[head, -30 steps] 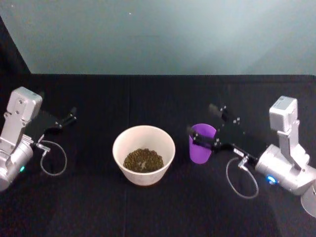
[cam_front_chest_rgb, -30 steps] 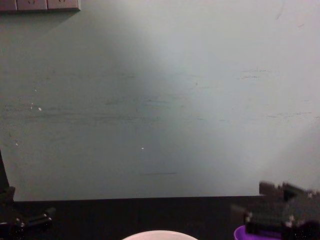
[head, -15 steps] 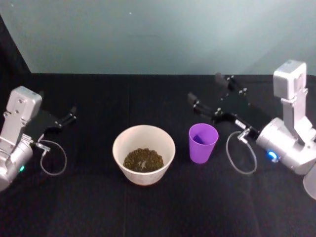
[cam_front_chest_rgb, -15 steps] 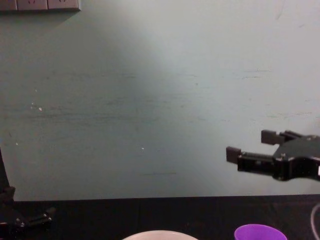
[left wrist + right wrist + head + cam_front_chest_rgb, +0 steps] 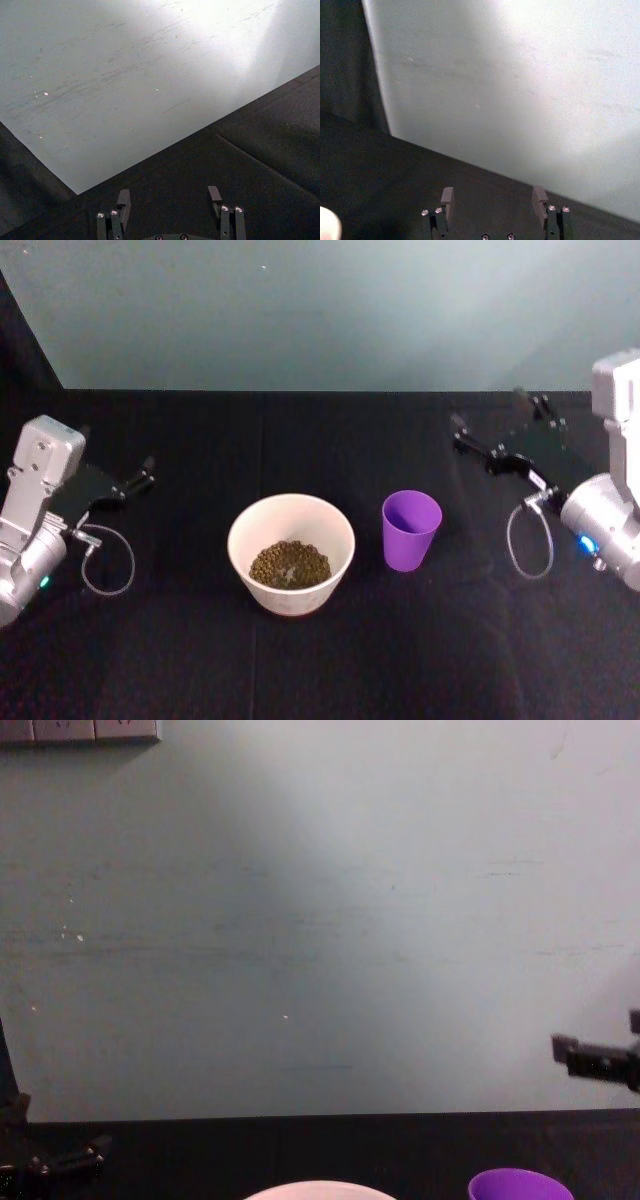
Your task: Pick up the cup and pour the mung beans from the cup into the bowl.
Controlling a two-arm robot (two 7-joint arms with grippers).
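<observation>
The purple cup (image 5: 411,529) stands upright on the black table (image 5: 320,650), smooth plastic, tapered down from a round rim to a narrower base, no handle. Just beside it, on its left in the head view, sits the bowl (image 5: 291,551), round, pale pinkish-white, smooth-rimmed and clearly wider than the cup, the two close but not touching. In the bottom of the bowl lies a heap of small olive-green mung beans (image 5: 290,565), grainy against the glossy wall.

The right gripper (image 5: 497,432) hangs off to the right of the cup, well apart from it, black fingers spread with nothing between them. The left gripper (image 5: 146,473) sits at the far left, near the table, also parted and empty. Both arms are silver-grey with a loop of thin cable at the wrist.

From the head camera you look into the bowl and the cup; the chest camera catches just the cup's rim (image 5: 520,1185) and the bowl's rim (image 5: 318,1190) along its bottom edge, plus pale wall sockets (image 5: 78,730) at the top left. The right wrist camera shows its two finger pads (image 5: 447,197) wide apart before a pale scuffed wall (image 5: 520,85); the left wrist camera shows the same, pads (image 5: 123,199) separated.

No writing is readable anywhere.
</observation>
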